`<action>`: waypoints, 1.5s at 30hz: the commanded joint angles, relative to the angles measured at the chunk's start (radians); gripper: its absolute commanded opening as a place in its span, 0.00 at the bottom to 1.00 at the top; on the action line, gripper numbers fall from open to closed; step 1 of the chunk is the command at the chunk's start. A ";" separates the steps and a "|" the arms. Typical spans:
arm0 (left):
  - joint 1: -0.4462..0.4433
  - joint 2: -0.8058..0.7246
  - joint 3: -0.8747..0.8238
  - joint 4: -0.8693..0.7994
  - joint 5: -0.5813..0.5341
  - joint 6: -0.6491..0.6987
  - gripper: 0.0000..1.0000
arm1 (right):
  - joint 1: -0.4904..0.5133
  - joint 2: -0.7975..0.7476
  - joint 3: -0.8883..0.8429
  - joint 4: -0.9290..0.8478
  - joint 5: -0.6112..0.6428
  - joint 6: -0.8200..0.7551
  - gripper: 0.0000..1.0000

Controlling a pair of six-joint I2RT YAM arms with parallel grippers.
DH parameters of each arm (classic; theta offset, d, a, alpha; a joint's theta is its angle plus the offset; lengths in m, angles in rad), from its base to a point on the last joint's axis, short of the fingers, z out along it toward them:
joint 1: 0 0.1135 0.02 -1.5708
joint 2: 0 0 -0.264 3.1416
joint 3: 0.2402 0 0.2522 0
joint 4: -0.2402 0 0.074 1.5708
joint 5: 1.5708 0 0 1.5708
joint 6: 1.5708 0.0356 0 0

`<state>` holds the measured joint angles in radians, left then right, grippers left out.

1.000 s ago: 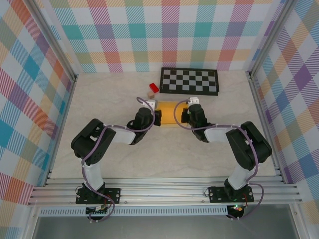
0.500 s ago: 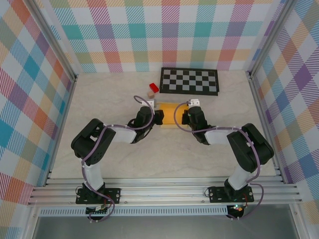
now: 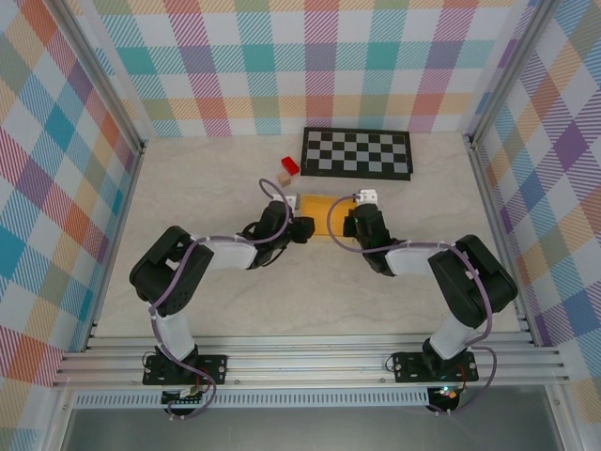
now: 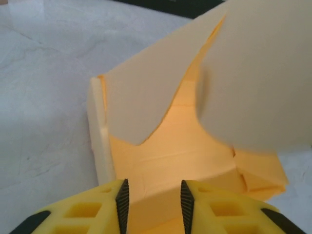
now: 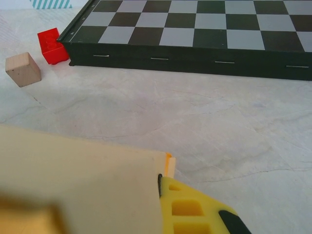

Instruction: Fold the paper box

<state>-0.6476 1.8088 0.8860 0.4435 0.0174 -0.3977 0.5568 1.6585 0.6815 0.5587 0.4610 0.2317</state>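
The paper box is a yellow-orange card piece lying mid-table between both grippers. In the left wrist view its orange inside is open, with a pale flap raised on the right and a folded side wall on the left. My left gripper is open at the box's left end, card showing through the gap between its pads. My right gripper is shut on the box's right flap, which hides one of its fingers.
A black-and-white checkerboard mat lies beyond the box. A red block and a tan block sit by the mat's left corner. Plaid walls and metal rails close in the table.
My left gripper was shut at the box's left end and has now opened. The right gripper has stayed shut on its flap, and both arms have shifted only slightly.
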 commanded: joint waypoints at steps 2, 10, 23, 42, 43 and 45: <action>-0.011 -0.103 -0.026 -0.164 0.015 0.056 0.42 | 0.006 0.006 -0.044 -0.129 0.018 0.033 0.00; 0.020 -0.372 -0.025 -0.488 -0.001 0.095 0.49 | 0.006 0.009 -0.052 -0.134 0.033 0.018 0.00; 0.189 -0.106 0.660 -0.898 0.266 -0.131 0.95 | 0.010 0.009 -0.049 -0.139 0.031 -0.051 0.00; 0.070 0.151 0.767 -0.971 0.225 -0.194 0.64 | 0.024 0.018 -0.046 -0.144 0.032 -0.051 0.00; 0.065 0.151 0.760 -0.973 0.223 -0.193 0.61 | 0.026 0.018 -0.046 -0.146 0.034 -0.049 0.00; 0.053 0.148 0.734 -0.970 0.222 -0.197 0.58 | 0.028 0.018 -0.048 -0.150 0.037 -0.045 0.00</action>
<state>-0.5632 1.9751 1.6669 -0.5026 0.2424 -0.6025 0.5739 1.6520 0.6682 0.5560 0.5079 0.1860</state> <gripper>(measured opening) 0.596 0.052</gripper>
